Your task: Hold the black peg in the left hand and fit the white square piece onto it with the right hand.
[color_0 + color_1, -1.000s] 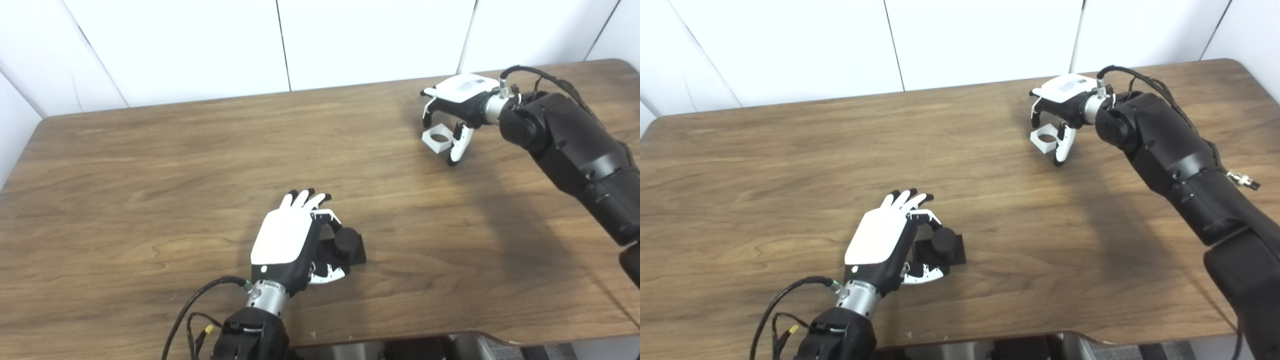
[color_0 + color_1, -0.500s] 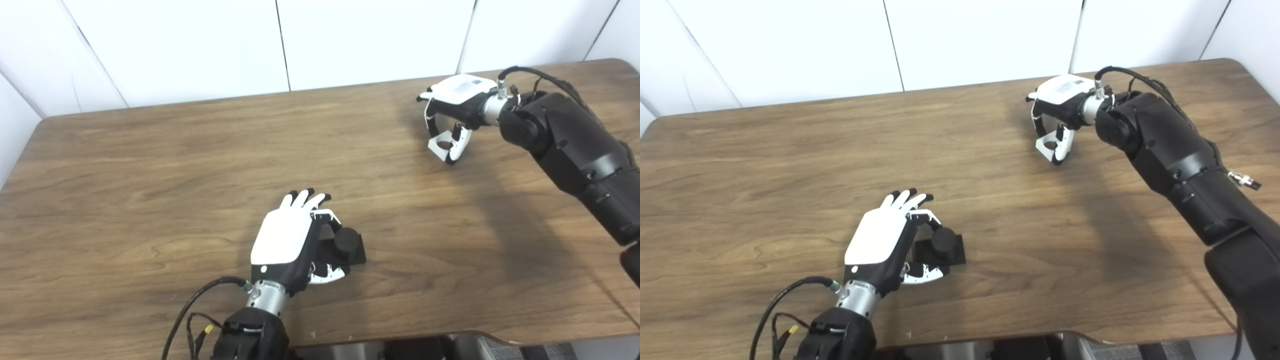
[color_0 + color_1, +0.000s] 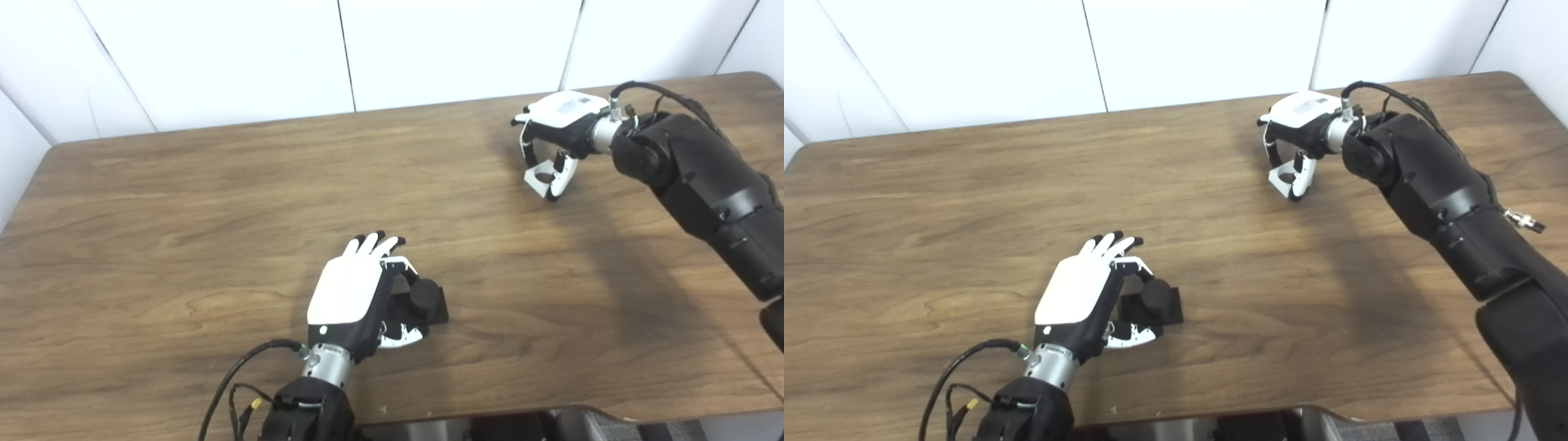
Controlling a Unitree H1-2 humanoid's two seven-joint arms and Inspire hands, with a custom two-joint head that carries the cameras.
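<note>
Now, key relation: white piece far right of table, peg near front centre, well apart. You hold piece still, peg down-left in view. Right hand curled on piece, pinched between fingers and thumb, hole facing roughly up. Whether it has left table, cannot tell. Left hand beside peg's left, fingers partly curled round its base, thumb at near edge; firm hold not certain, likely only bracing. Peg upright on table, so align hole over its top.
</note>
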